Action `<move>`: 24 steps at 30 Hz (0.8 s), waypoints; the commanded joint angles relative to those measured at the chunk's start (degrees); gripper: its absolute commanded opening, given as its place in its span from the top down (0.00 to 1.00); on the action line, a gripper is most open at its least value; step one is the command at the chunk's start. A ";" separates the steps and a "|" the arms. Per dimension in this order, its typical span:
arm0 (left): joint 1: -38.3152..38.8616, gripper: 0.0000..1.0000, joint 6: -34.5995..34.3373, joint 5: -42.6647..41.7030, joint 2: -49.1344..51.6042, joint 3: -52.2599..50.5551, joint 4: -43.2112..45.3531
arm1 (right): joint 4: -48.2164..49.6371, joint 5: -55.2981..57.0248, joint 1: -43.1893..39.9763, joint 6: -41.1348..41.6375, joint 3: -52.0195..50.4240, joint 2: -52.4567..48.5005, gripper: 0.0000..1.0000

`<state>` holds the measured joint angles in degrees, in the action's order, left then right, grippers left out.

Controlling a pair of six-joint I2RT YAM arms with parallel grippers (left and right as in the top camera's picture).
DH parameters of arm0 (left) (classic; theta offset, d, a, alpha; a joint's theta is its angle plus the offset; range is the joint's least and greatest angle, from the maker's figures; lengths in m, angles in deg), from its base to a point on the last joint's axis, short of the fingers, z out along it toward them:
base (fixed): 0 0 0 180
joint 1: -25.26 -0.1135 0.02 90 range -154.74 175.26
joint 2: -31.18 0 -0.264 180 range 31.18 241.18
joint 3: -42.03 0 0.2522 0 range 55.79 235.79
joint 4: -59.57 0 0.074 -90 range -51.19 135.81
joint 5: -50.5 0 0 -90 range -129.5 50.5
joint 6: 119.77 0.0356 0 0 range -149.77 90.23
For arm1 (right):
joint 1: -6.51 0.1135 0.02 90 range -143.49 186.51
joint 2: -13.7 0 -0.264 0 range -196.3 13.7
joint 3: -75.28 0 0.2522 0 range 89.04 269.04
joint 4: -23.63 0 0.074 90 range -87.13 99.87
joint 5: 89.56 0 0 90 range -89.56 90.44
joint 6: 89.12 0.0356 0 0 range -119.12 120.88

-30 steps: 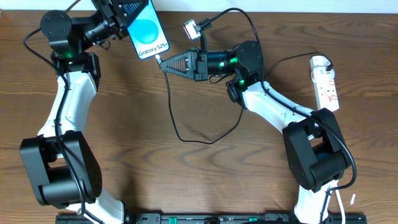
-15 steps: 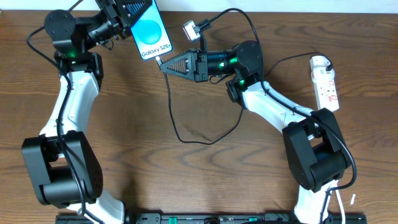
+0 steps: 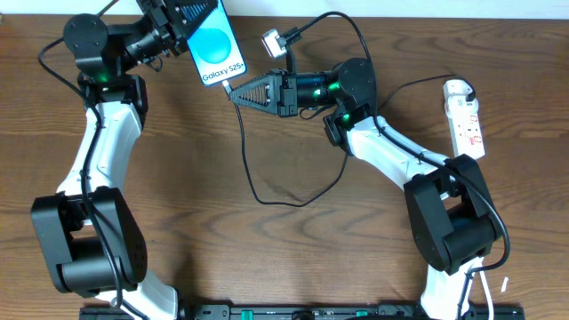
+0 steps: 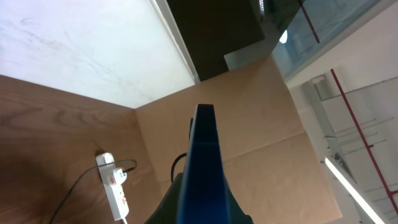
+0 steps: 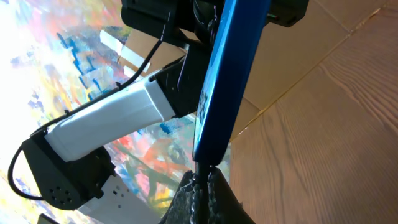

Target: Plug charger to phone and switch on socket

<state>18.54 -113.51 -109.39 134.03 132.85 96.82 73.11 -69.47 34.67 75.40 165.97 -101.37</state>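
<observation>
White charger plug [image 5: 199,169], clenched in my right gripper [image 3: 236,94], meets the phone [image 3: 216,46] my left gripper [image 3: 182,20] grips; angled pushing could bend it.

— What does it all stand on?
— A dark brown wood-grain desk [image 3: 293,258], with a pale white strip [image 3: 444,7] past its far edge.
— And round about?
— The left wrist view shows a brown cardboard panel [image 4: 267,124] rising at the desk's end, a white wall [image 4: 74,43] beside it, and glass panes [image 4: 323,31] and a lit tube lamp [image 4: 349,182] higher up. The right wrist view shows a blurred, brightly coloured backdrop [image 5: 62,56].
</observation>
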 commanded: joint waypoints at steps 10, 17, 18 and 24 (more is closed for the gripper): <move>0.59 0.93 1.64 -1.64 -1.27 0.79 0.52 | 0.15 3.61 -1.60 -0.87 0.70 -0.35 0.99; 0.59 0.93 1.66 -1.60 -1.27 0.79 0.52 | 0.15 5.25 -1.42 -0.79 0.70 -0.35 0.99; 0.59 0.93 1.66 -1.57 -1.27 0.79 0.52 | 0.15 5.81 -1.31 -0.37 0.70 -0.35 0.99; 0.59 0.93 1.90 -1.44 -1.27 0.79 0.52 | 0.15 8.37 -0.59 0.20 0.70 -0.35 0.99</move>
<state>18.60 -112.40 -108.27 134.03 132.85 96.82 73.00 -68.36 34.06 75.44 165.97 -101.37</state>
